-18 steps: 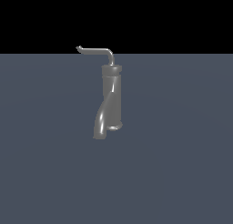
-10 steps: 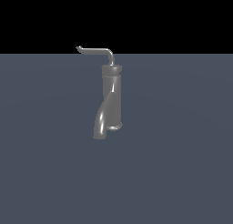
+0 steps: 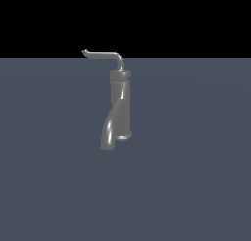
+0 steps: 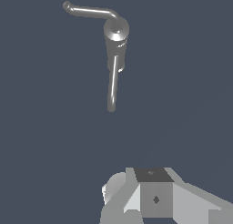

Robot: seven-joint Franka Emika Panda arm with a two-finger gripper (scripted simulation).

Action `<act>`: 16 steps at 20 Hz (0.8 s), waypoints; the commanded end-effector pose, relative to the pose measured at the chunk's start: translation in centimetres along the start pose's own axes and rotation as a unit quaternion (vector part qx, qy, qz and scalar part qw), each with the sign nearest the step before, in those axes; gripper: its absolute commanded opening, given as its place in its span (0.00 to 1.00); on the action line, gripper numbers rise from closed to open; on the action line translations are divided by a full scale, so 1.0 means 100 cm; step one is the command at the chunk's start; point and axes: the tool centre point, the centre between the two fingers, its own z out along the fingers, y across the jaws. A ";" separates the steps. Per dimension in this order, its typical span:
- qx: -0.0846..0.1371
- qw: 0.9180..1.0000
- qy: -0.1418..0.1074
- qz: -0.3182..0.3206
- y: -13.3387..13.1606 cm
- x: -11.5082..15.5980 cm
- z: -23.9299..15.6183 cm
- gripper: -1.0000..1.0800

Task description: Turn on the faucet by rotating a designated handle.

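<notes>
The faucet (image 3: 120, 105) stands upright on a flat slate-grey surface (image 3: 196, 161), near the middle of the exterior view. It is a dark glossy cylinder with a capped top and a flared ring at its base. Its thick spout (image 3: 109, 132) curves down and toward the exterior view's left, ending just beside the base ring.

The handle (image 3: 103, 54) is a thin grey rod that rises from the cap, bends in an L and runs level toward the exterior view's left. It ends in a small upturned hook (the tip shows against the black band above the surface).

The arm does not appear in the exterior view. In the wrist view the gripper (image 4: 154, 198) shows only as pale grey and dark blocks at the picture's edge, well apart from the faucet (image 4: 116, 36) and the handle (image 4: 88, 11). It touches nothing visible, and nothing is seen held in it. Its fingertips lie outside the picture, so I cannot tell how wide the fingers stand.
</notes>
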 end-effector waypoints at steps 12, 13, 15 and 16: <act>0.003 0.997 -0.001 0.082 -0.007 0.033 0.003 0.00; 0.003 0.996 -0.002 0.092 -0.008 0.037 0.003 0.00; 0.004 0.994 -0.002 0.114 -0.010 0.046 0.005 0.00; 0.004 0.992 -0.002 0.125 -0.011 0.051 0.006 0.00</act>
